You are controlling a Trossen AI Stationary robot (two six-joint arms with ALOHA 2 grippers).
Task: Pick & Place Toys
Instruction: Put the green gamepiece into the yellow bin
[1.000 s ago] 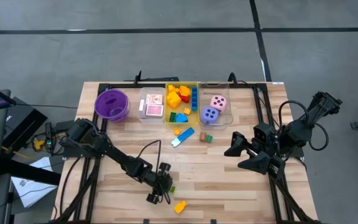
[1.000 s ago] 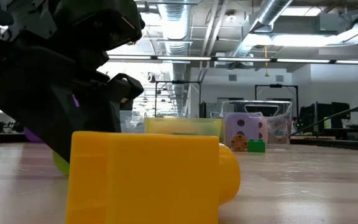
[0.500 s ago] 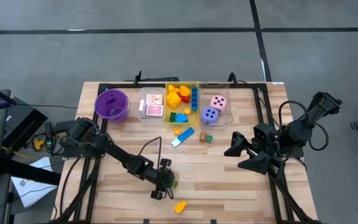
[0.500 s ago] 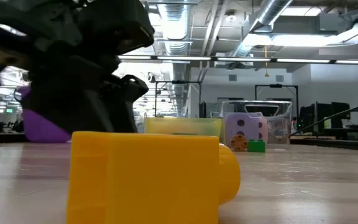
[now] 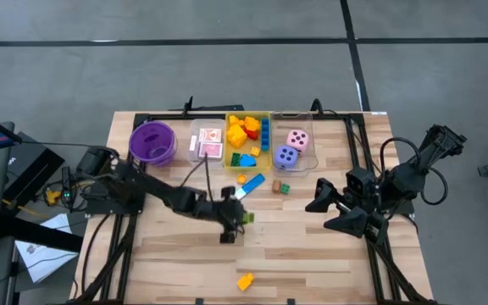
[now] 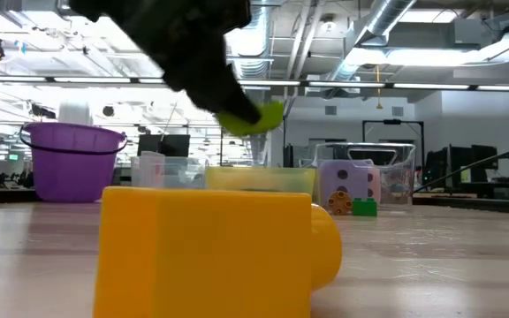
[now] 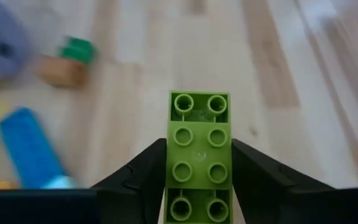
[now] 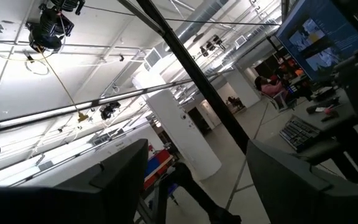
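A light green two-by-four brick (image 7: 199,158) hangs above the middle of the table, with my left gripper (image 5: 241,219) shut on it. The low view shows the brick (image 6: 253,117) well above the tabletop. A yellow block (image 5: 245,281) lies near the table's near edge. A blue block (image 5: 251,183), a small orange piece (image 5: 241,178) and two small bricks (image 5: 280,187) lie loose in front of the bins. My right gripper (image 5: 327,212) waits at the right, open, raised and holding nothing. My left gripper pinches the green brick's two long sides (image 7: 170,171) between its two fingers, at the brick's near end. The fingers run along the brick and slant down from the table's left. The brick's far end (image 7: 199,104) juts past the fingertips, studs up, clear of the table.
Along the far edge stand a purple bowl (image 5: 152,142), a clear bin (image 5: 207,142) with cards, a yellow bin (image 5: 249,135) with blocks, and a clear bin (image 5: 295,146) with a pink and a purple die. Bare wood lies between the yellow block and the bins.
My left gripper has risen from beside the yellow block and swung toward the table's far edge and a little right, turning as it went. The green brick came with it, from table level to well clear of the wood.
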